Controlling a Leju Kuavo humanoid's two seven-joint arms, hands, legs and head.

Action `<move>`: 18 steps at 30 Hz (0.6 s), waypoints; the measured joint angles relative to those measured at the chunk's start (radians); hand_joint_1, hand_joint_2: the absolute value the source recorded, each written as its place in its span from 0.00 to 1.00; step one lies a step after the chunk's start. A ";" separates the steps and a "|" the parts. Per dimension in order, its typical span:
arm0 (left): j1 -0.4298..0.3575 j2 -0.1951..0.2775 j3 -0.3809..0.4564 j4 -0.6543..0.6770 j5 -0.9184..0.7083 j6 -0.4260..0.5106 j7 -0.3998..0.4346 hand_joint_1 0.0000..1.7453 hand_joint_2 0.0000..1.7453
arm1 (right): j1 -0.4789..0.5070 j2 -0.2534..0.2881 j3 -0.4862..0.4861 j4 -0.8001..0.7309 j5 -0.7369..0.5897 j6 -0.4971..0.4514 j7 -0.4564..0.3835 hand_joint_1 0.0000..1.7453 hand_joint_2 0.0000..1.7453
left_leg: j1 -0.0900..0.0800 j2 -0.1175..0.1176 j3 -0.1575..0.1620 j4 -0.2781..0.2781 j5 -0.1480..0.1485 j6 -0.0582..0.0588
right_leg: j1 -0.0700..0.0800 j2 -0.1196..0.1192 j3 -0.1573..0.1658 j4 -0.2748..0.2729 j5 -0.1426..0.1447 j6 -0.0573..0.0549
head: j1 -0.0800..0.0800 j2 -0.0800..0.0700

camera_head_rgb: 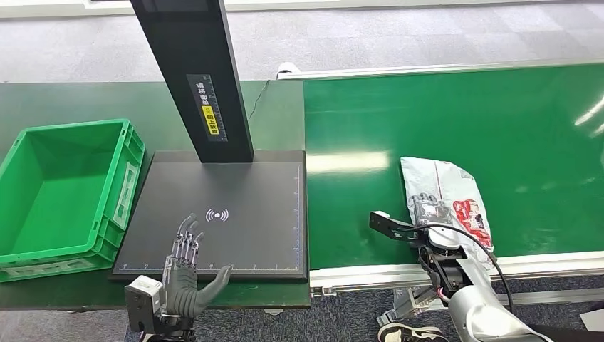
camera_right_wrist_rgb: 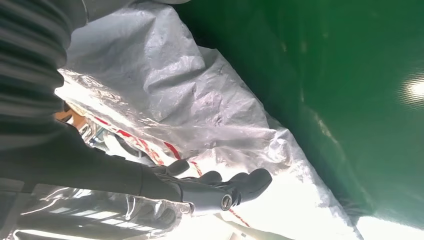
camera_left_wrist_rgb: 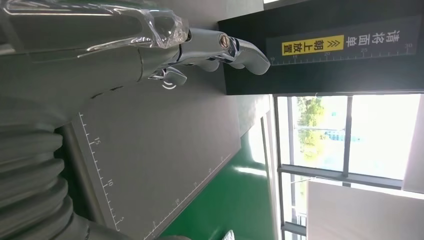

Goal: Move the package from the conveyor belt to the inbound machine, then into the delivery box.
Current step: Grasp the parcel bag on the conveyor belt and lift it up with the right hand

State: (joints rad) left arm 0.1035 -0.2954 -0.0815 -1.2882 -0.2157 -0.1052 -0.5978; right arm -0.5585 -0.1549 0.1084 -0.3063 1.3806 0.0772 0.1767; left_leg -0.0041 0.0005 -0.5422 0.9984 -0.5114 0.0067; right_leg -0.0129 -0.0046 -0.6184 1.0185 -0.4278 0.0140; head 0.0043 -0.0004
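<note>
The first step is in hand: the package (camera_head_rgb: 443, 196), a crinkled silver bag, lies on the green conveyor belt (camera_head_rgb: 456, 121) near its front rail, and the right robot hand (camera_right_wrist_rgb: 200, 187) rests over its near end, though I cannot tell if the fingers have closed on it. The left robot hand (camera_head_rgb: 186, 274) hangs empty, fingers spread, at the scanner pad's (camera_head_rgb: 228, 221) front edge. Next comes a firm grip, a lift off the belt, and a leftward carry onto the open pad in front of the black post, beside the green box (camera_head_rgb: 28, 142).
</note>
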 joint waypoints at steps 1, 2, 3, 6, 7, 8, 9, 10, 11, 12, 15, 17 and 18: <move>0.000 0.000 -0.001 0.000 0.001 0.000 0.000 0.00 1.00 | 0.000 0.000 0.002 0.000 0.001 0.004 0.003 0.00 1.00 | 0.000 0.000 0.001 0.000 0.000 0.000 | 0.000 0.000 0.000 0.000 0.000 0.000 | 0.000 0.000; 0.000 0.000 -0.001 0.000 0.002 0.000 0.000 0.00 1.00 | 0.000 -0.001 0.003 0.000 0.001 0.009 0.004 0.01 1.00 | 0.000 0.000 0.001 0.000 0.000 0.000 | 0.000 0.000 0.000 0.000 0.000 0.000 | 0.000 0.000; 0.000 0.000 -0.001 0.000 0.002 0.001 0.000 0.00 1.00 | 0.000 -0.001 0.004 0.000 0.001 0.014 0.004 0.01 1.00 | 0.000 0.000 0.002 0.000 0.000 0.000 | 0.000 0.000 0.001 0.000 0.000 0.000 | 0.000 0.000; 0.000 0.000 -0.001 0.000 0.003 0.002 0.000 0.00 1.00 | 0.000 -0.003 0.004 0.000 0.001 0.027 0.003 0.42 1.00 | 0.000 0.000 0.003 0.000 0.000 0.000 | 0.000 0.000 0.001 0.000 0.000 0.000 | 0.000 0.000; -0.001 0.000 -0.002 0.000 0.003 0.002 0.000 0.00 1.00 | 0.000 -0.003 0.004 0.000 0.000 0.031 0.002 0.65 1.00 | 0.000 0.000 0.003 0.000 0.000 0.000 | 0.000 0.000 0.002 0.000 0.000 0.000 | 0.000 0.000; -0.001 0.000 -0.002 0.000 0.003 0.002 0.000 0.00 1.00 | 0.000 -0.004 0.004 0.000 0.000 0.035 0.002 0.83 1.00 | 0.000 0.000 0.003 0.000 0.000 0.000 | 0.000 0.000 0.002 0.000 0.000 0.000 | 0.000 0.000; -0.001 0.000 -0.002 0.000 0.003 0.002 0.000 0.00 1.00 | 0.001 -0.005 0.004 0.000 0.001 0.041 0.001 0.91 1.00 | 0.000 0.000 0.004 0.000 0.000 0.000 | 0.000 0.000 0.003 0.000 0.000 0.000 | 0.000 0.000; -0.001 0.000 -0.002 0.000 0.003 0.002 0.000 0.00 1.00 | 0.003 -0.007 0.004 0.000 0.002 0.048 0.001 0.99 1.00 | 0.000 0.000 0.004 0.000 0.000 0.000 | 0.000 0.000 0.003 0.000 0.000 0.000 | 0.000 0.000; -0.001 0.001 -0.002 0.000 0.004 0.002 0.000 0.00 1.00 | 0.004 -0.009 0.004 0.001 0.003 0.055 0.001 1.00 1.00 | 0.000 0.000 0.003 0.000 0.000 0.000 | 0.000 0.000 0.003 0.000 0.000 0.000 | 0.000 0.000; -0.001 0.001 -0.002 0.000 0.004 0.003 0.000 0.00 1.00 | 0.006 -0.012 0.004 0.001 0.005 0.061 0.000 1.00 1.00 | 0.000 0.000 0.003 0.000 0.000 0.000 | 0.000 0.000 0.003 -0.001 0.000 0.000 | 0.000 0.000; -0.002 0.003 -0.002 0.003 0.006 0.005 0.000 0.00 1.00 | 0.006 -0.019 0.004 0.002 0.008 0.070 -0.005 1.00 1.00 | -0.001 0.000 0.003 0.000 0.000 0.000 | -0.001 0.000 0.003 -0.001 0.000 0.000 | 0.000 0.000; -0.005 0.003 -0.002 0.006 0.006 0.008 0.000 0.00 1.00 | 0.006 -0.020 0.004 0.002 0.009 0.070 -0.007 1.00 1.00 | -0.001 -0.001 0.003 0.000 0.000 0.000 | 0.000 -0.001 0.003 0.000 0.000 0.000 | 0.000 0.000; -0.006 0.003 -0.002 0.009 0.006 0.009 0.000 0.00 1.00 | 0.005 -0.021 0.004 0.002 0.009 0.070 -0.007 1.00 1.00 | -0.001 -0.001 0.003 0.000 0.000 0.000 | 0.000 -0.001 0.003 0.000 0.000 0.000 | 0.000 0.000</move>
State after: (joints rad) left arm 0.0972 -0.2922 -0.0839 -1.2797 -0.2095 -0.0965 -0.5978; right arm -0.5531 -0.1755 0.1129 -0.3044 1.3893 0.1476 0.1695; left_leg -0.0048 -0.0003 -0.5388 0.9986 -0.5114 0.0070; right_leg -0.0131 -0.0053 -0.6156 1.0180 -0.4280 0.0145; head 0.0041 -0.0004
